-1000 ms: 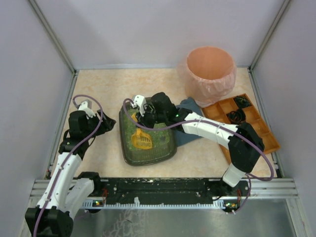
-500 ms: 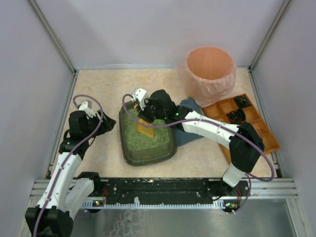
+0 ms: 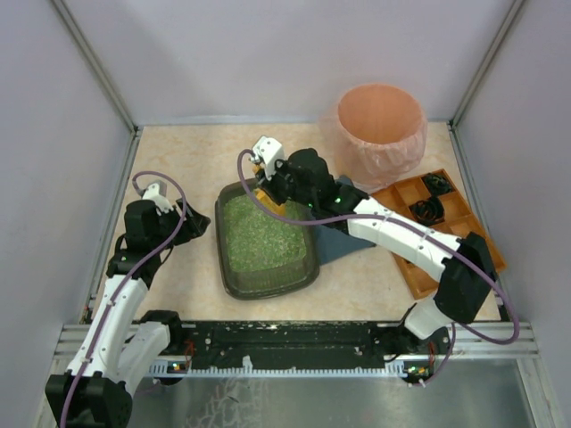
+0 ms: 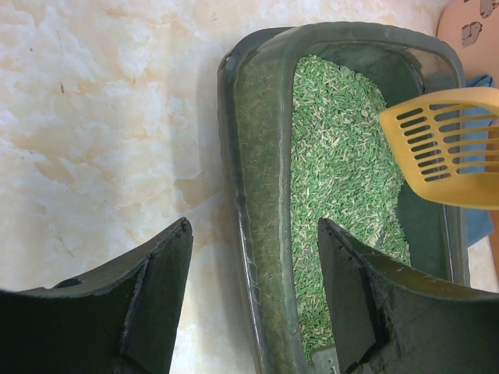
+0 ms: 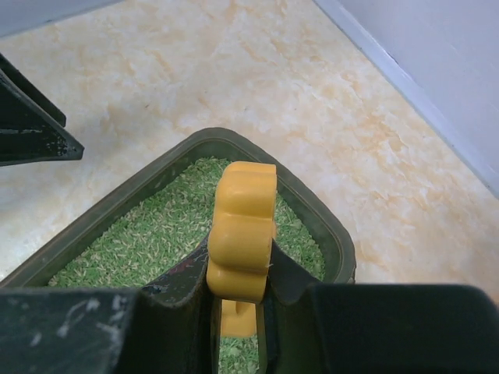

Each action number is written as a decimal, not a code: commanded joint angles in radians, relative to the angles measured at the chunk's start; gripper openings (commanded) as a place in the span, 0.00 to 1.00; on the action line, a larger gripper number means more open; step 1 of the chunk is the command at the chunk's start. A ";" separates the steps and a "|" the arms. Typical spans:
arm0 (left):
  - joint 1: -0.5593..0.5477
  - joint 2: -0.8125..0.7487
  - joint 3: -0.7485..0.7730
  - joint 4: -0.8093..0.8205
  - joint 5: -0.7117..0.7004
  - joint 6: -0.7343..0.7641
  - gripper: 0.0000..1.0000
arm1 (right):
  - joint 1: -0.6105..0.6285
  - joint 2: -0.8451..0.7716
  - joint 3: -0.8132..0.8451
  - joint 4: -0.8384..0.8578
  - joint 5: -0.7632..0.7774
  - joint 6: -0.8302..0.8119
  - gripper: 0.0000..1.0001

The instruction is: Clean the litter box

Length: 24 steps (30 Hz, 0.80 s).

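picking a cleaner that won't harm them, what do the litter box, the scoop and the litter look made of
litter box: most likely moulded plastic, dark grey-brown, slightly glossy; light glints along its smooth rounded rim.
scoop: probably hard plastic, yellow-orange, smooth; evenly moulded slots.
litter: small green pellets, dull and dry-looking; what they are made of cannot be told.

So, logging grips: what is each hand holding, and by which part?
The right hand holds the yellow scoop by its handle; the left hand is open, empty.
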 commanded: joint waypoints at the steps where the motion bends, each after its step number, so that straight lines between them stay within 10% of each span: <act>1: 0.008 -0.003 -0.010 0.030 0.018 0.006 0.71 | -0.004 -0.078 0.033 0.014 0.003 0.063 0.00; 24: 0.007 0.002 -0.010 0.031 0.023 0.007 0.71 | -0.064 0.149 0.071 0.027 -0.732 0.237 0.00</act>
